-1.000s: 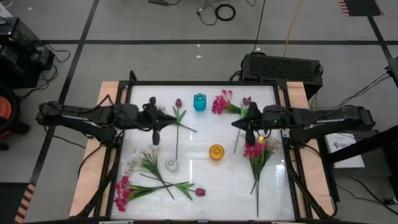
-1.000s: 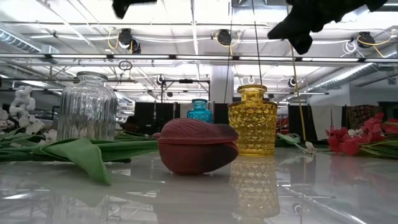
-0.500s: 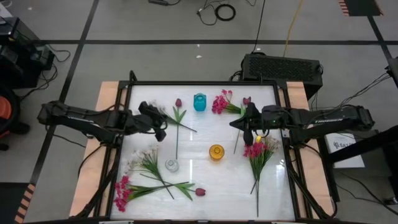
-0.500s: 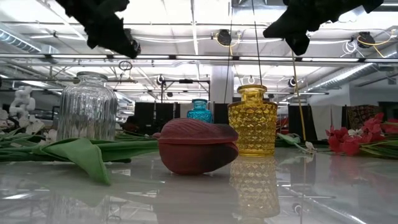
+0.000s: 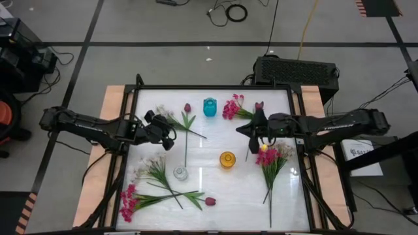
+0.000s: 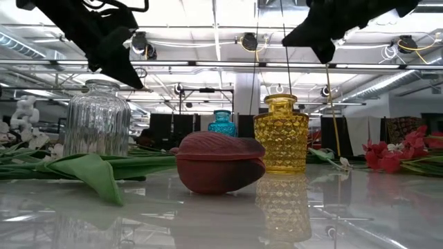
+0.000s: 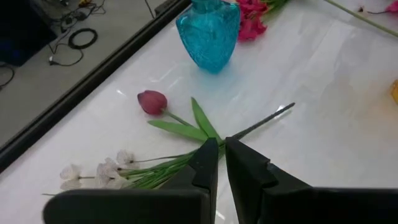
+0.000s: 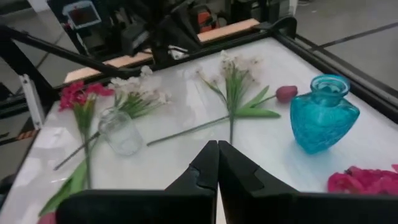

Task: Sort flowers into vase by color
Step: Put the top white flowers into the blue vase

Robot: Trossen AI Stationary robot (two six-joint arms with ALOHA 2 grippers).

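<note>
Flowers lie flat about the white table. A maroon tulip point(image 5: 187, 108) and a white spray point(image 7: 93, 174) lie at far left. Magenta blooms point(image 5: 230, 108) and another tulip point(image 5: 259, 105) lie at the far side, and a magenta bunch point(image 5: 268, 156) lies at right. White point(image 5: 149, 168) and magenta point(image 5: 128, 201) sprays and a third tulip point(image 5: 209, 201) lie near left. A blue vase point(image 5: 209, 106), a yellow vase point(image 5: 227, 159) and a clear vase point(image 5: 180, 173) stand upright. My left gripper point(image 7: 221, 152) hangs shut above the far-left stems, holding nothing. My right gripper point(image 8: 217, 152) hovers shut beside the yellow vase.
A raised black frame point(image 5: 215, 87) rims the table, with wooden boards point(image 5: 111, 104) outside it. Bare white top point(image 5: 215, 137) lies between the two grippers, around the yellow vase. A dark box point(image 5: 295, 70) stands beyond the far edge.
My left gripper has come down toward the far-left stems, tipping and rolling as it sank, and stays shut. My right gripper has edged a little toward the table's left, still shut. No flower or vase has moved.
</note>
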